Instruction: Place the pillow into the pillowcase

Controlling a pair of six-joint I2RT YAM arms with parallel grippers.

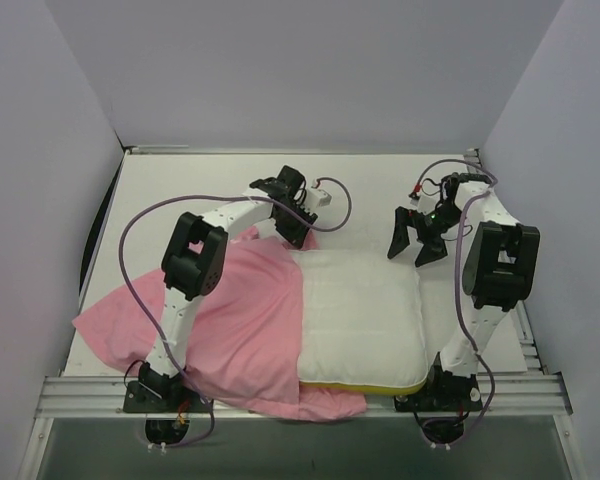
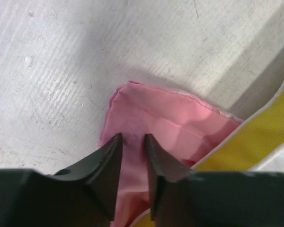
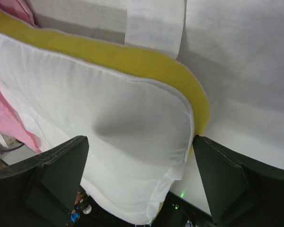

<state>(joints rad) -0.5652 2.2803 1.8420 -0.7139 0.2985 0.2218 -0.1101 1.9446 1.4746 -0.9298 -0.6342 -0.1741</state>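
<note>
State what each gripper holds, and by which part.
Right gripper: open astride the plump white pillow's corner, holding nothing. Left gripper: nearly closed at the pink cloth pillowcase's corner; grip cannot be told.

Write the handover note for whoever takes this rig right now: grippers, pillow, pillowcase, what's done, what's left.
Left gripper: jaws narrow but apart, over the far corner of the pillowcase beside the pillow; no grip evident.
Right gripper: wide open, straddling the pillow's far right corner, holding nothing.
Pillow: flat on the table, left end at the pillowcase, mostly uncovered.
Done: pillow lined up with the pillowcase.
Left: grip the opening, slide the pillow fully in.
</note>
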